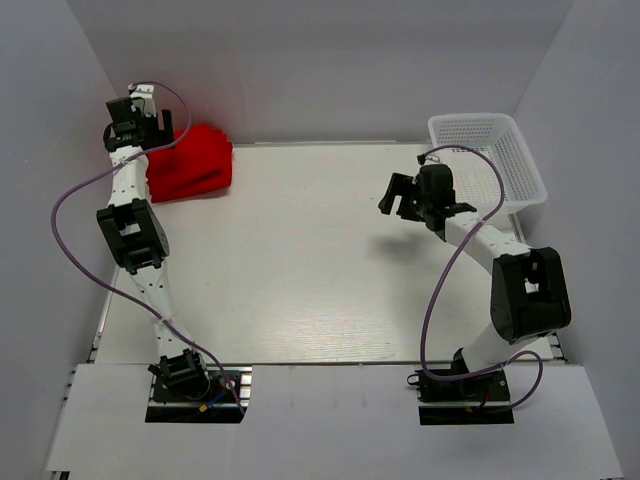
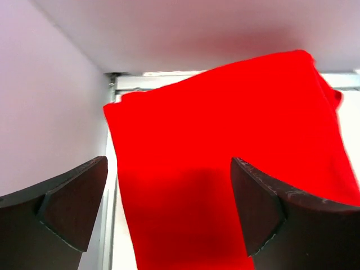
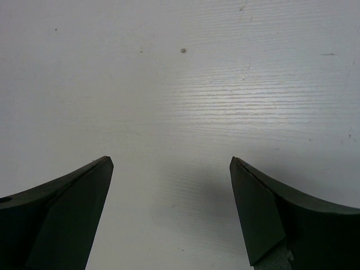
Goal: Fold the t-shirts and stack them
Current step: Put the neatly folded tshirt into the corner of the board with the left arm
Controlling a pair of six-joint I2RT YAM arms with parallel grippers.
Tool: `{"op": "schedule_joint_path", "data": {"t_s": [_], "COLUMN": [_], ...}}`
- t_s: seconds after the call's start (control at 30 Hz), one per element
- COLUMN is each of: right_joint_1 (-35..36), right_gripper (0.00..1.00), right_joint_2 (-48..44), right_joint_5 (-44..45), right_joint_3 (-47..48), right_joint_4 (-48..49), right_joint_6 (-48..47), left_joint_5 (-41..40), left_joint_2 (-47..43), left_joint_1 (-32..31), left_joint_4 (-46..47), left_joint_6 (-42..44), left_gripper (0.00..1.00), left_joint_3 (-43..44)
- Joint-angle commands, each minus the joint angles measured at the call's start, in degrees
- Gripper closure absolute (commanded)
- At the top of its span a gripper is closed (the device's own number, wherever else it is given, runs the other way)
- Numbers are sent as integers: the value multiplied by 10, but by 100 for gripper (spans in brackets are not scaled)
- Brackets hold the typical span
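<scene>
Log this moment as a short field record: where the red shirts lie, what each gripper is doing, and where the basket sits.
red t-shirts: folded bundle at the far left corner of the table; number of shirts cannot be told
left gripper: open, above the bundle, nothing between its fingers
right gripper: open, over bare table, holding nothing
basket: white mesh, at the far right corner; no red cloth visible in it
</scene>
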Motion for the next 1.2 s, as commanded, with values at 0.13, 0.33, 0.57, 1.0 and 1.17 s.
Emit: {"op": "schedule_joint_path", "data": {"t_s": [0.13, 0.33, 0.57, 1.0, 1.17], "right_joint_1": [8, 11, 13, 13, 9], "right_gripper": [10, 10, 10, 10, 10], "right_joint_2": [-1, -14, -37, -127, -178], "right_joint_5": [4, -1, -23, -85, -86], "right_joint_3": [29, 14, -6, -121, -169], "right_joint_4": [-13, -7, -5, 11, 17], "right_joint_6": [-4, -10, -27, -44, -31], "left_joint_5": [-75, -36, 26, -181, -261], "left_joint_2": [-18, -37, -109, -496, -604], "left_joint_1": [4, -16, -94, -354, -426], "left_joint_4": [34, 3, -43, 67, 36], "left_joint_6": [-51, -35, -92, -261, -302], "left_gripper": [0, 0, 0, 0, 0], "left_joint_3": [19, 5, -40, -601, -690]}}
